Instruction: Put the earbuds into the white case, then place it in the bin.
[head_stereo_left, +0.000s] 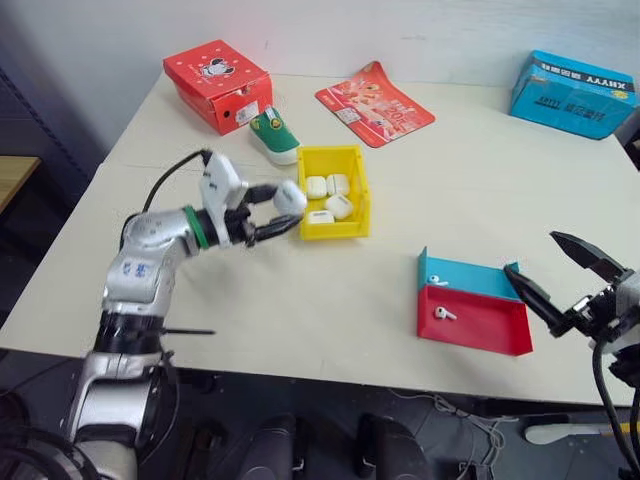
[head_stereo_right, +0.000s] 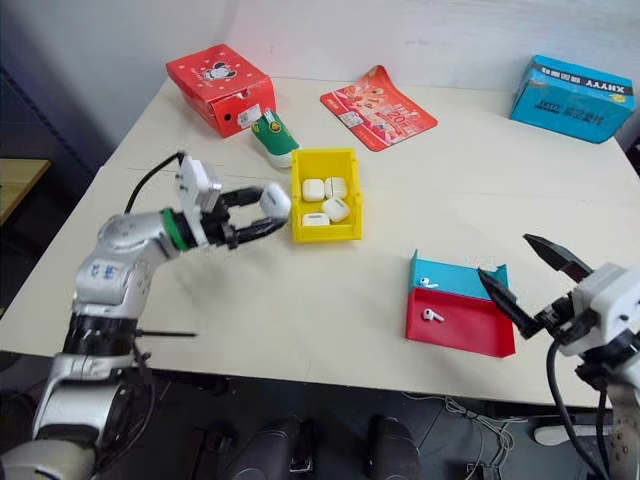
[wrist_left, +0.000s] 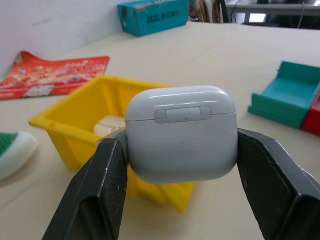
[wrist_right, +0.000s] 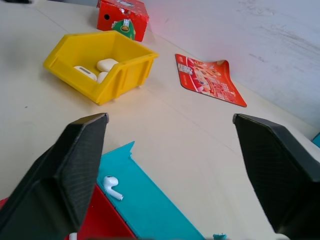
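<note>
The left pincer (head_stereo_left: 283, 213) is clenched on the white case (head_stereo_left: 290, 197), lid up, just beside the bin (head_stereo_left: 352, 229); the right pincer (head_stereo_left: 566, 277) gapes empty near the tray (head_stereo_left: 480, 325).

Left wrist view: the case hangs before the bin's near wall. Judged step: binning. Next: carry over the rim, release.

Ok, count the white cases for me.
5: four lie in the yellow bin. One white case is in the left claw. More may hide beneath.
</note>
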